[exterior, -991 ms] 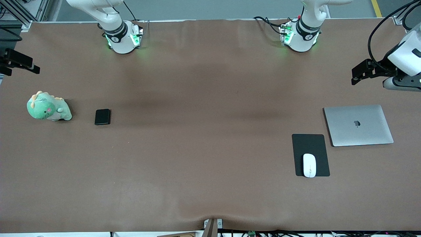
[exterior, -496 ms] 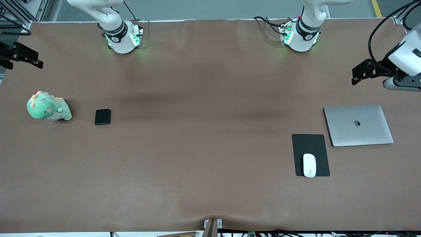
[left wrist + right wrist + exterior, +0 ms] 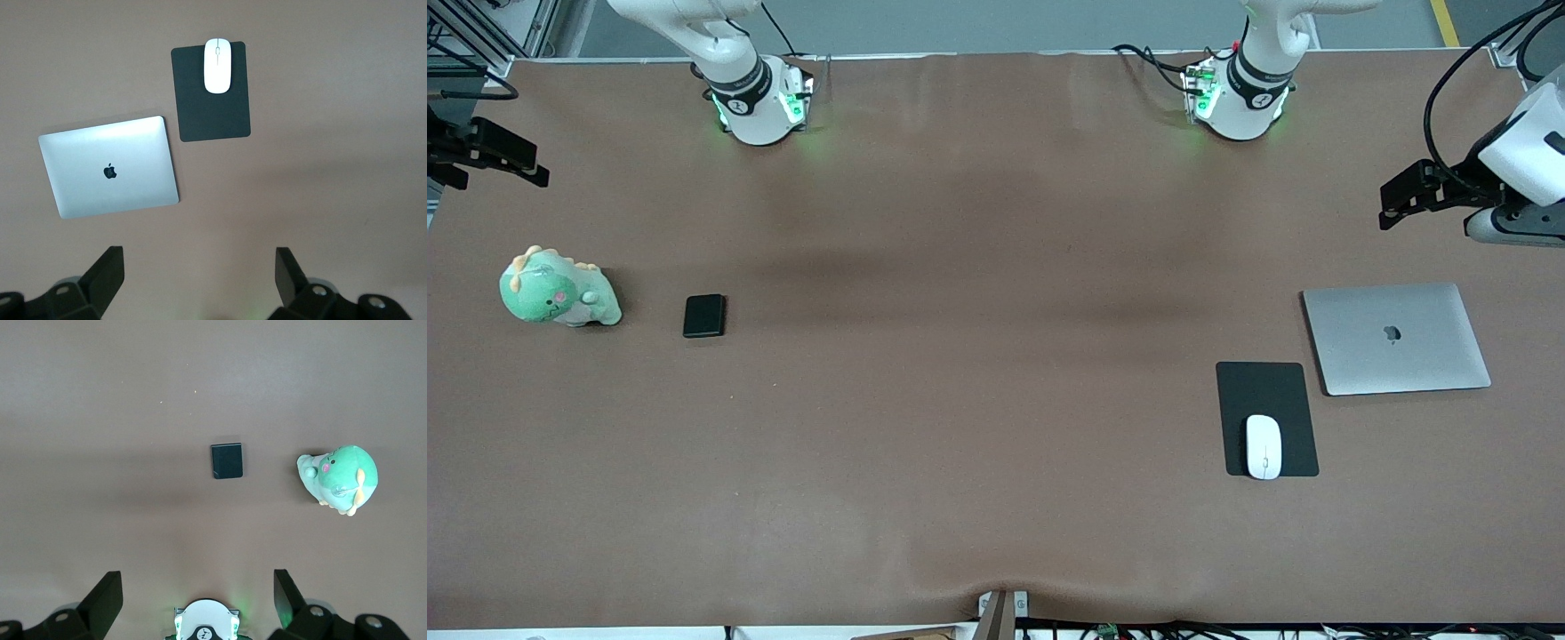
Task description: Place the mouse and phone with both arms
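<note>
Mouse on mat, phone bare — left hand, right hand wide, half cropped.

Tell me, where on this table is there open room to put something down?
The widest bare stretch lies between the phone and the mouse pad, across the table's middle. It is crowded at the ends: toy dinosaur beside the phone; laptop, pad and mouse together. The left gripper and right gripper hang open above the table ends.

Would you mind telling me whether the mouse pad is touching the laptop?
Apart. The left wrist view shows a strip of brown table between the mouse pad and the laptop.
</note>
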`<action>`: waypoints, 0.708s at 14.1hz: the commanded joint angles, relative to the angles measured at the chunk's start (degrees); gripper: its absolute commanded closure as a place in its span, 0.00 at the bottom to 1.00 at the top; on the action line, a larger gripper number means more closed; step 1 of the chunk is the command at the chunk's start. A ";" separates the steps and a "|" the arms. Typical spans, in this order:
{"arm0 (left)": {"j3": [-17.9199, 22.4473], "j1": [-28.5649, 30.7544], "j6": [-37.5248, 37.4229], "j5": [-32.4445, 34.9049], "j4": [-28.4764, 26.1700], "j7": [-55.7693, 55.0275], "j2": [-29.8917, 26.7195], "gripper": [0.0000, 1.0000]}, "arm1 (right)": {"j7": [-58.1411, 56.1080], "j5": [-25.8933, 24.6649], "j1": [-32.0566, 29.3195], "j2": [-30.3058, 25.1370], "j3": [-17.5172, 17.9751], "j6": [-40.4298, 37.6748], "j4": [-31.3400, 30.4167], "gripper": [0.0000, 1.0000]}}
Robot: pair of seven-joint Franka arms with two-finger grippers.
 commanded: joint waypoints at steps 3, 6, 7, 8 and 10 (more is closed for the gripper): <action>0.11 0.22 0.47 -0.54 0.17 1.00 -0.35 0.00 | 0.91 -0.95 0.31 -1.29 0.12 1.12 -1.48 0.00; 0.11 0.31 0.47 -0.54 0.17 1.00 -0.35 0.00 | 0.91 -0.95 0.31 -1.20 0.12 0.86 -1.48 0.00; 0.11 0.31 0.47 -0.54 0.17 1.00 -0.35 0.00 | 0.91 -0.95 0.39 -1.20 0.12 0.77 -1.48 0.00; 0.03 0.31 0.47 -0.54 0.17 1.00 -0.35 0.00 | 0.91 -0.95 0.39 -1.20 0.12 0.69 -1.48 0.00; 0.11 0.31 0.47 -0.54 0.17 1.00 -0.35 0.00 | 0.91 -0.95 0.22 -1.12 0.12 0.60 -1.48 0.00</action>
